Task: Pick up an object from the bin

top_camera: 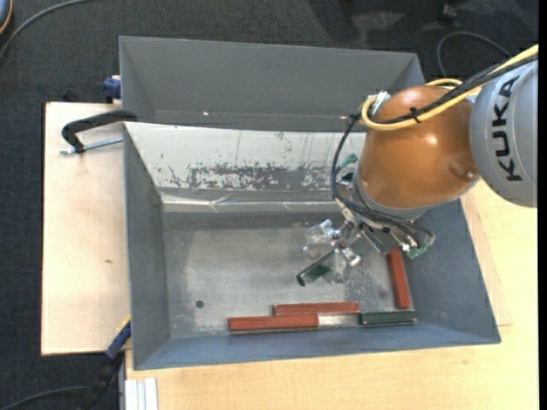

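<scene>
Gripper sits low over the bin floor, right of centre. Clenched or released? Can't tell. Just off its lower left lies a small dark piece, long axis slanting up toward the gripper. Red bars lie further off, along the front wall.

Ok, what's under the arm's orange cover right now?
The gripper, hanging over the bin floor, with a small dark green piece by its tip. The cover hides the bin's far right corner, so anything there can't be seen.
</scene>
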`<act>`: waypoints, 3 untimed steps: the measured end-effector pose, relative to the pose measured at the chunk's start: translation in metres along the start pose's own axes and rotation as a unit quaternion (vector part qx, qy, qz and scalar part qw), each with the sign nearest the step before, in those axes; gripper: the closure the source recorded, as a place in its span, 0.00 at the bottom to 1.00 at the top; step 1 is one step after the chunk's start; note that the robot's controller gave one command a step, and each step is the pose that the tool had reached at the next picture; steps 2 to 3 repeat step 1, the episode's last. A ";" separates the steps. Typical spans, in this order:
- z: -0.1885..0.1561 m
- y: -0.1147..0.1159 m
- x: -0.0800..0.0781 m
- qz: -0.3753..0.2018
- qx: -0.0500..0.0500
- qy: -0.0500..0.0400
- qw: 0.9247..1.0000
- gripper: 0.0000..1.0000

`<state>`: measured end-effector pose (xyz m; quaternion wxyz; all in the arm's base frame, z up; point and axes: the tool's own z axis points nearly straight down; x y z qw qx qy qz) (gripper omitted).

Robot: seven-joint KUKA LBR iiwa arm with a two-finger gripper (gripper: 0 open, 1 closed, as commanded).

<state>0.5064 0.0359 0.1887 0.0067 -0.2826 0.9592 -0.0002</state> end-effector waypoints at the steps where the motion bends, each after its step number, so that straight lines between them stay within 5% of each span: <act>1: -0.107 0.015 -0.042 -0.023 0.001 -0.002 1.000 1.00; 3: -0.107 0.015 -0.042 -0.023 0.001 -0.002 1.000 1.00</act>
